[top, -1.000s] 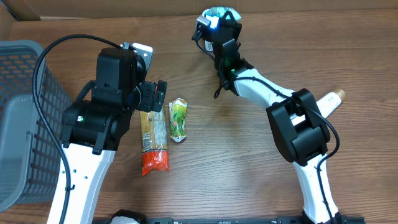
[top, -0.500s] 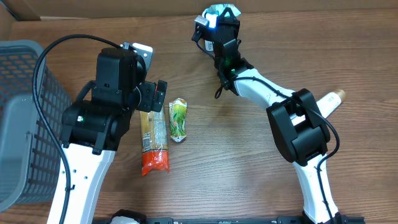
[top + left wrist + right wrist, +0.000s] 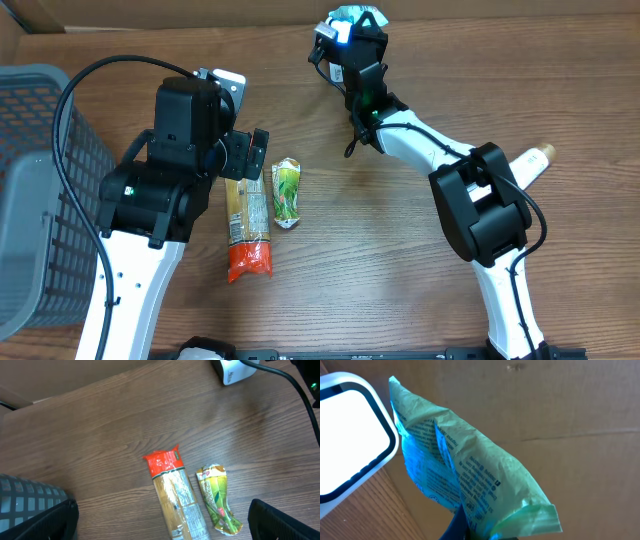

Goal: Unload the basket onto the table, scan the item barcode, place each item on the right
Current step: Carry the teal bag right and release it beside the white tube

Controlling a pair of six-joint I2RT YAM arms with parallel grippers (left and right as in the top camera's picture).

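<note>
Brown wood-grain table (image 3: pixel 400 250), sparsely laden.

Carried, left of centre, a long clear packet of pasta (image 3: pixel 247 225) lying flat, red end toward the near edge, far end tucked out of sight beneath the left arm. Held a crumpled green pouch (image 3: pixel 287 192) just beside that packet on its right, roughly parallel and shorter. Bore a grey mesh basket (image 3: pixel 40 200) along the left edge, well apart from both. Kept a white bottle (image 3: pixel 532 162) with a tan tip over at the right side, partly hidden behind the right arm. Had a white scanner (image 3: pixel 232 371) sitting near the far edge, close to the cardboard backing.
</note>
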